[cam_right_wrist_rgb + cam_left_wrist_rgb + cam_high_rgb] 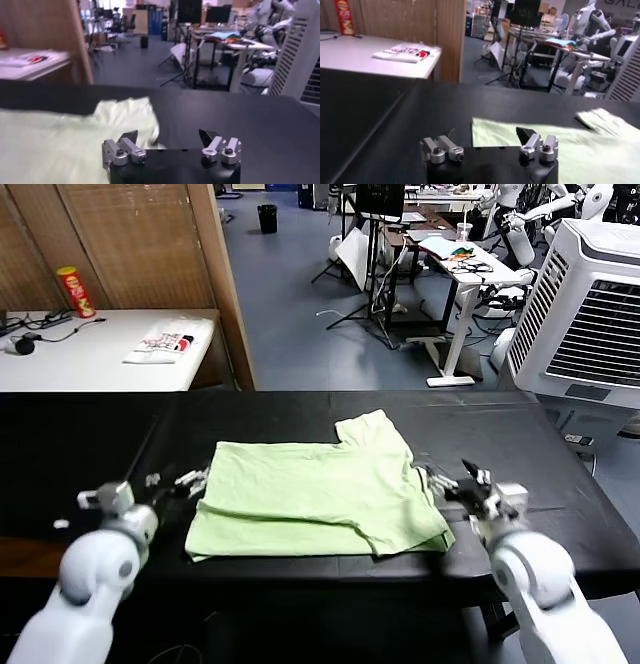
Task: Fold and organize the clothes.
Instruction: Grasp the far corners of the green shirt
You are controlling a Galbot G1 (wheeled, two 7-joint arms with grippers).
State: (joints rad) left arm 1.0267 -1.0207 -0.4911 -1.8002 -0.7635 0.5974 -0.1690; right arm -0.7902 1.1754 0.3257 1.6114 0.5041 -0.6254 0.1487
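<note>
pale lime-green shirt (315, 494) lies partly folded on the black tabletop (560, 444), near the middle of its front edge, one sleeve poking toward the far edge. left gripper (172, 480) sits just off the shirt's left side and right gripper (452, 481) just off its right side, both with fingers spread wide and holding nothing. thin wrinkled cloth may bunch or slip from a shallow pinch, leaving the next fold crooked.
</note>
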